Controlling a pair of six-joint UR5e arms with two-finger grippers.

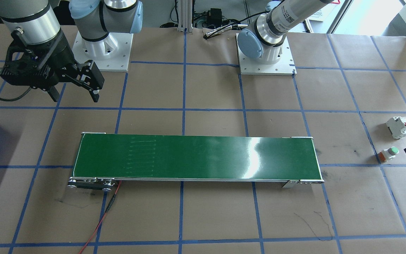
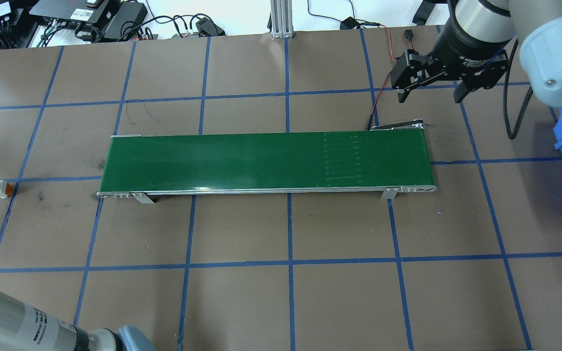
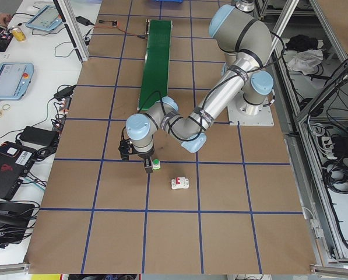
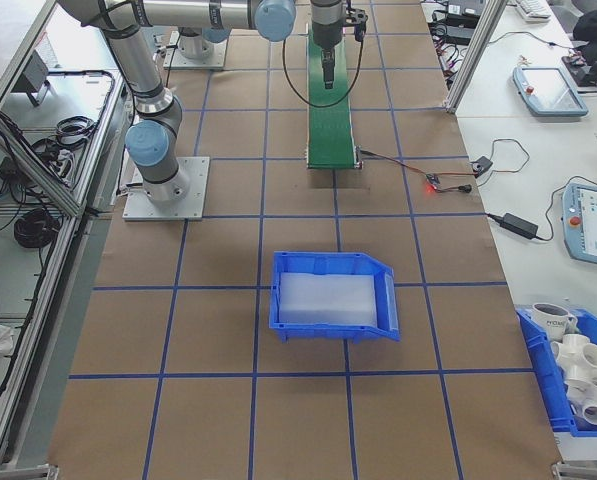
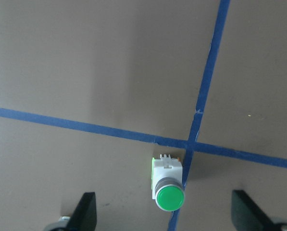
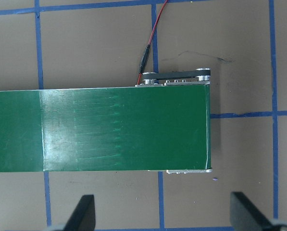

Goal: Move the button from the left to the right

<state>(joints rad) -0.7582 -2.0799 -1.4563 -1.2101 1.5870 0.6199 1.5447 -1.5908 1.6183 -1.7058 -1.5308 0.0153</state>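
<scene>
Left gripper [image 5: 162,216] wide open above the button [image 5: 169,189], which stands upright on the tabletop [image 5: 85,62] between the fingers. Risk: off-centre closing could tip it over. Right gripper [image 2: 427,90] open over the belt [image 2: 261,161] end.

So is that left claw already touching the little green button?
Apart. The left wrist view shows both fingers wide of the button, bare table between.

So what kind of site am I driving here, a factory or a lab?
Looks like a robotics lab test cell, not a factory: a small conveyor on a tape-gridded table, teach pendants and loose cables on side benches.
</scene>
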